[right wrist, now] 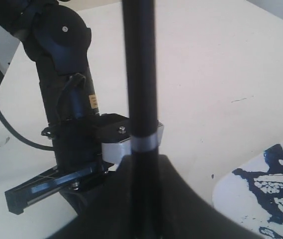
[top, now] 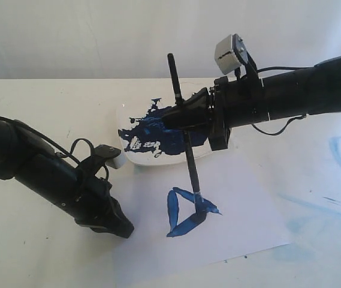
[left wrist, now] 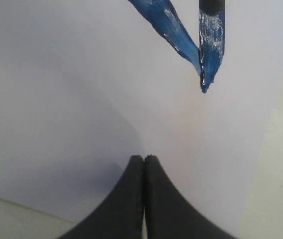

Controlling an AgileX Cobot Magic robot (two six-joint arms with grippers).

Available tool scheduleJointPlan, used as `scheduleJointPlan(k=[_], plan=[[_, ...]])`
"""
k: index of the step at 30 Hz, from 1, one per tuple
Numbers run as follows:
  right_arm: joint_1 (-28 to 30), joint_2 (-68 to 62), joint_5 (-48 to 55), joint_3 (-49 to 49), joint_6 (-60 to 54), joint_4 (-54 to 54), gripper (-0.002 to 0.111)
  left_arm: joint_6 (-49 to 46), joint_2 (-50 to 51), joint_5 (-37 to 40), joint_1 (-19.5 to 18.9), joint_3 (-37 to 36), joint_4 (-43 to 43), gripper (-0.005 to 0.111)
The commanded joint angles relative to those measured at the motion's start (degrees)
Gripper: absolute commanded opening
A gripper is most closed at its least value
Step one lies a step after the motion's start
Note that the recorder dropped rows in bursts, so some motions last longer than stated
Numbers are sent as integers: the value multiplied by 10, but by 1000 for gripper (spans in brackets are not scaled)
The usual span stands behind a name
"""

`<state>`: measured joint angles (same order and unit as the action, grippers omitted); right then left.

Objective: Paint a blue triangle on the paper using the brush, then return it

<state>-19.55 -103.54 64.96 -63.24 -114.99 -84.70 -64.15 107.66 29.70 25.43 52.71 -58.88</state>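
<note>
The right gripper [top: 182, 117] is clamped around the thin black-handled paintbrush [top: 190, 162], gripping it about midway along the handle. The shaft stands nearly upright, with the blue-stained bristles down on the plain white rectangular sheet of paper [top: 248, 204]. The tip meets the right corner of the small hollow dark-blue triangle [top: 172, 213], whose three strokes look joined. Just behind the paper sits the square white dish [top: 158, 159], blotched with dark-blue paint. The left gripper [left wrist: 144, 158], jaws pressed together on nothing, is over the paper's left part, above the cream tabletop [top: 38, 96]. The brush is probably light and stiff, but its smooth round handle could swivel. A mid-handle hold suits it, clear of the soft, wet bristles that would smear.
</note>
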Motion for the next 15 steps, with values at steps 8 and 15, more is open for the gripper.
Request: scheduleJointPlan(k=[8, 15], plan=[[42, 3, 11, -1, -3, 6, 0, 0, -2, -1, 3, 0, -4, 0], [42, 44, 11, -1, -4, 5, 0, 0, -2, -4, 3, 0, -4, 0]])
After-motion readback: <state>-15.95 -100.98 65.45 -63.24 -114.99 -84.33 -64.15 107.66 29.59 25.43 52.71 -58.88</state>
